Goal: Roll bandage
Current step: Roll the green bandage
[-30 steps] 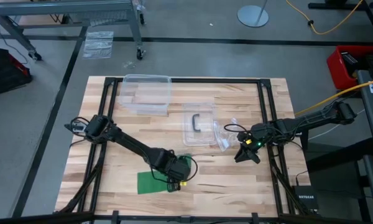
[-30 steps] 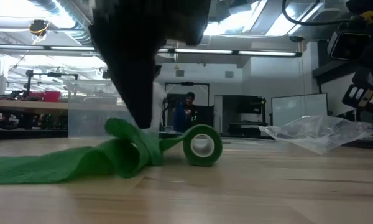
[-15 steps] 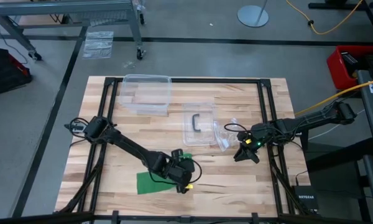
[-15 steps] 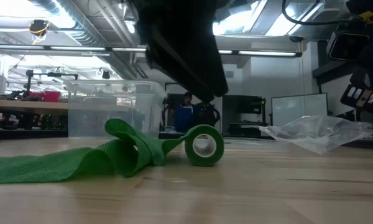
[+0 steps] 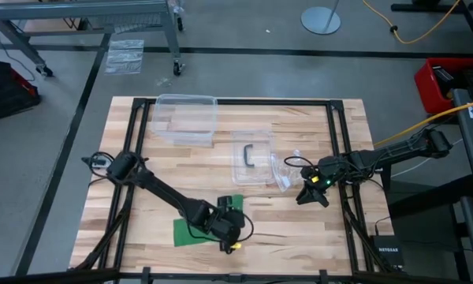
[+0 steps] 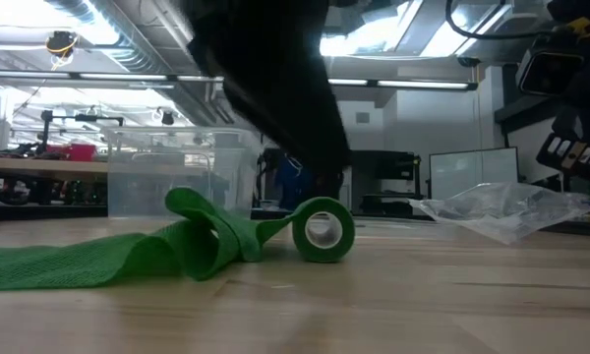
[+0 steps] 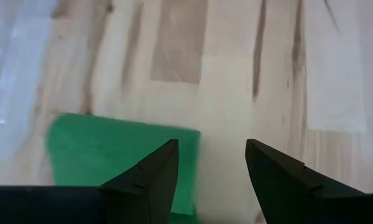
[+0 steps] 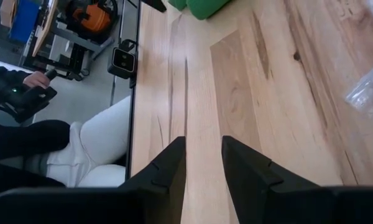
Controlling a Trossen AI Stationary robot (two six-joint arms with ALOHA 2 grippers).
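Clear plastic bin point(image 5: 187, 118) beyond the bandage point(image 6: 177, 246), contents indiscernible.

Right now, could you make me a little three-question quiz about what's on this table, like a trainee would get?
1. True or false: the bandage is fully rolled up.
2. Which tool hangs over the flat green end of the bandage? A) the left tool B) the right tool
3. Fill in: the crumpled clear plastic bag lies on the ____ table.

Key
1. False: one end is a small roll, the rest trails off as a loose, folded band.
2. A: its fingers stand apart with nothing between them; the right tool waits over bare wood near the bag, also empty.
3. wooden
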